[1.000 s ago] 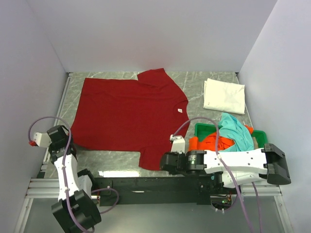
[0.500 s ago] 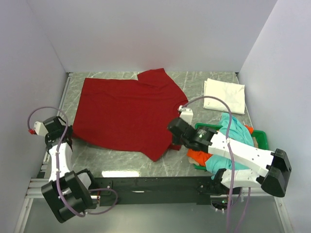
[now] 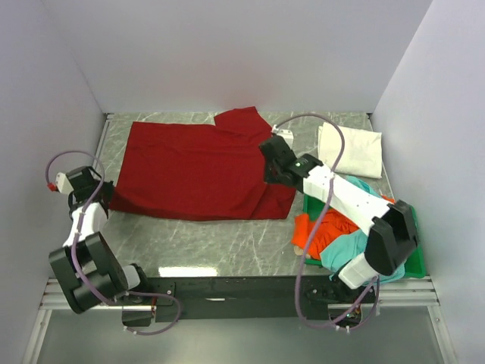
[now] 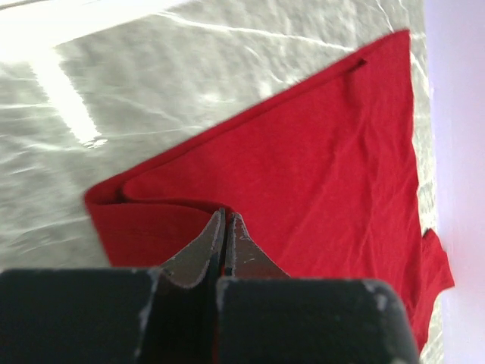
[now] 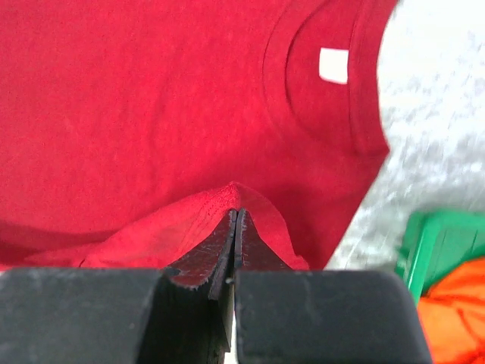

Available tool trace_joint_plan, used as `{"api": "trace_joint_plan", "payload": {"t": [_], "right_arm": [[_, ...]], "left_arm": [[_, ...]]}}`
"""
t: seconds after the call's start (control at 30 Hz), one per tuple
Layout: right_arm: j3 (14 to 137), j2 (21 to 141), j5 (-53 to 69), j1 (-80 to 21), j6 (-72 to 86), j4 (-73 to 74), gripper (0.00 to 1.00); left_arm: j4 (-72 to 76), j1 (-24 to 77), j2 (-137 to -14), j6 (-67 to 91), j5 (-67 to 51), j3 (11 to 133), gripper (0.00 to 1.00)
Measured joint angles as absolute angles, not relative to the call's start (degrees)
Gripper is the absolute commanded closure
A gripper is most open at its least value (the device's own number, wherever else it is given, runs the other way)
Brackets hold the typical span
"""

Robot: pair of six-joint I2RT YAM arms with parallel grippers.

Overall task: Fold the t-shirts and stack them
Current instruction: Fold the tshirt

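The large dark red t-shirt (image 3: 193,167) lies spread on the table, its near part lifted and folded back over itself. My left gripper (image 3: 106,191) is shut on its near left corner; the left wrist view shows the red cloth (image 4: 326,159) pinched between the closed jaws (image 4: 227,220). My right gripper (image 3: 274,168) is shut on the shirt's near right edge over the collar area; the right wrist view shows a raised ridge of red cloth (image 5: 189,220) at the closed jaws (image 5: 236,216). A folded white t-shirt (image 3: 348,149) lies at the far right. The orange t-shirt (image 3: 324,226) and teal t-shirt (image 3: 365,203) lie bunched in the tray.
The green plastic tray (image 3: 408,258) stands at the near right, partly under my right arm; its corner shows in the right wrist view (image 5: 439,243). Grey marble table (image 3: 212,243) shows in front of the red shirt. White walls close in the left, back and right sides.
Both grippers have carried the red shirt's near edge away from me, folding the near part over the far part. The right arm swung from the near edge to over the collar.
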State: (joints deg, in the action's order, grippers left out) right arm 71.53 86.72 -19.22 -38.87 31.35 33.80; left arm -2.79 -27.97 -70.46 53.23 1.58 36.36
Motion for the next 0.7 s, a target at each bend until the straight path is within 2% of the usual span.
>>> {"api": "trace_joint_plan", "payload": {"t": [0.27,0.7], "right_arm": [[80.60,96.01,-17.56,-33.56,26.85,34.02,1.00],[91.64,106.76,-16.75,-29.82,23.00,36.25,1.00]], "left_arm": [[-0.12,-23.68,-80.51,52.80,1.41,44.25,0.99],[1.15,-21.26,-89.47,51.51,1.76,51.86,0.99]]}}
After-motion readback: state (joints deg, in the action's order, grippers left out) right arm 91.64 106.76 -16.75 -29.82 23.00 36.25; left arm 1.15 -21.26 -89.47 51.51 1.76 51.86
